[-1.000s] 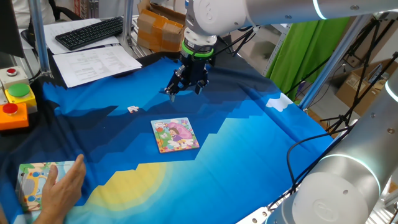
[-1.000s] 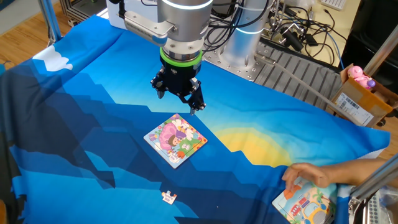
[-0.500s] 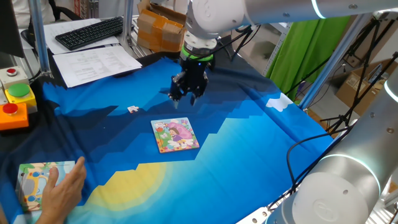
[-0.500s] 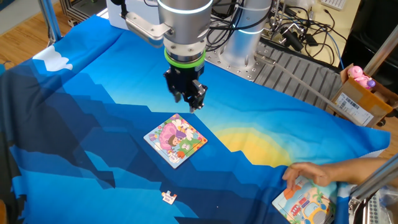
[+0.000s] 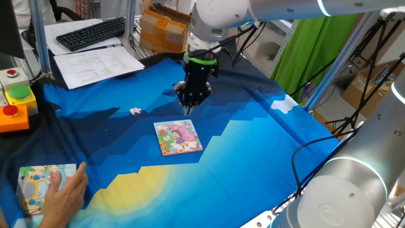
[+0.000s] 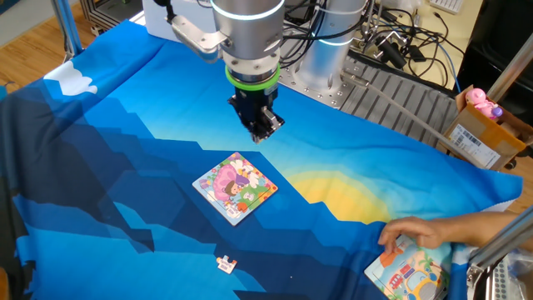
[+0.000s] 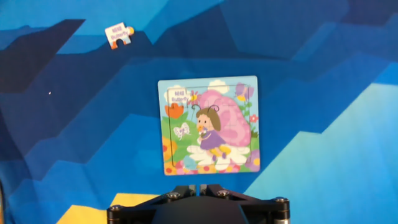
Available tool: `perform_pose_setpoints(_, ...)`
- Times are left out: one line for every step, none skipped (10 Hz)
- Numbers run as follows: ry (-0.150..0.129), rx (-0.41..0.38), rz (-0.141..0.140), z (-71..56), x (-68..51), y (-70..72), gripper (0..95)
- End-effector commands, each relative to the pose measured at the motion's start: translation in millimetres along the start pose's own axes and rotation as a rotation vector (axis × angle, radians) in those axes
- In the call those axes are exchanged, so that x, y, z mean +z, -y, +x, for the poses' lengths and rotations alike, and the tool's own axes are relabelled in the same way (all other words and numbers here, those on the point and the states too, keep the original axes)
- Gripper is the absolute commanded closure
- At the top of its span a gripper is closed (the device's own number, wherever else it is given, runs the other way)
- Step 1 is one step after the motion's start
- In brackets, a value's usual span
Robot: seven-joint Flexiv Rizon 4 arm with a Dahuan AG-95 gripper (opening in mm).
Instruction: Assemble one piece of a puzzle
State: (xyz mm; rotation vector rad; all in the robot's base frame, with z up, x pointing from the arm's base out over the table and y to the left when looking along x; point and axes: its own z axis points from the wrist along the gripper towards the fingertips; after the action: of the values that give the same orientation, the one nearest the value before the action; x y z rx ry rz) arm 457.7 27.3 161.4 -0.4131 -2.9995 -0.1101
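The puzzle point(image 5: 178, 137), a small square pink-and-green cartoon picture, lies flat on the blue cloth; it also shows in the other fixed view point(image 6: 236, 187) and in the hand view point(image 7: 208, 126). The piece point(image 5: 135, 111), tiny and whitish, lies alone on the cloth apart from the puzzle, seen also in the other fixed view point(image 6: 226, 264) and at the upper left of the hand view point(image 7: 118, 35). My gripper point(image 5: 188, 101) hangs above the cloth beyond the puzzle, also in the other fixed view point(image 6: 261, 129). Its fingers are together and hold nothing point(image 7: 200, 186).
A person's hand point(image 5: 66, 190) rests on a pale yellow-blue vehicle board point(image 5: 35, 180) at the cloth's corner, also in the other fixed view point(image 6: 408, 271). A keyboard point(image 5: 92, 33), papers point(image 5: 98, 63) and coloured buttons point(image 5: 16, 101) lie off the cloth.
My gripper's fingers have gone from spread apart to closed together, and the hand has turned and shifted slightly towards the puzzle. The person's hand has slid a little.
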Motion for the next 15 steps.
perform_pose_setpoints(-0.003,0.007,0.001,8.6,-2.5,-4.2,95.0)
perform_pose_setpoints(-0.005,0.01,0.001,11.7,-2.6,-6.1,95.0)
perform_pose_setpoints(-0.007,0.016,0.001,17.2,-4.0,-9.0,95.0)
perform_pose_setpoints(-0.006,0.025,0.005,21.9,-5.3,-10.9,95.0)
perform_pose_setpoints(-0.006,0.027,0.006,28.0,-6.6,-12.8,95.0)
perform_pose_setpoints(-0.006,0.028,0.007,31.5,-7.5,-13.9,95.0)
perform_pose_setpoints(-0.009,0.03,0.006,36.5,-7.1,-13.9,95.0)
perform_pose_setpoints(-0.013,0.035,0.007,39.0,-6.4,-13.5,95.0)
perform_pose_setpoints(-0.017,0.042,0.011,42.2,-4.8,-13.1,95.0)
perform_pose_setpoints(-0.018,0.05,0.013,45.1,-3.6,-12.6,95.0)
perform_pose_setpoints(-0.017,0.07,0.018,51.8,-0.8,-11.3,95.0)
perform_pose_setpoints(-0.02,0.087,0.017,56.9,1.6,-10.3,95.0)
perform_pose_setpoints(-0.024,0.095,0.017,60.7,3.6,-9.5,95.0)
perform_pose_setpoints(-0.032,0.1,0.018,62.9,4.8,-9.1,95.0)
perform_pose_setpoints(-0.045,0.105,0.02,64.8,6.1,-8.7,95.0)
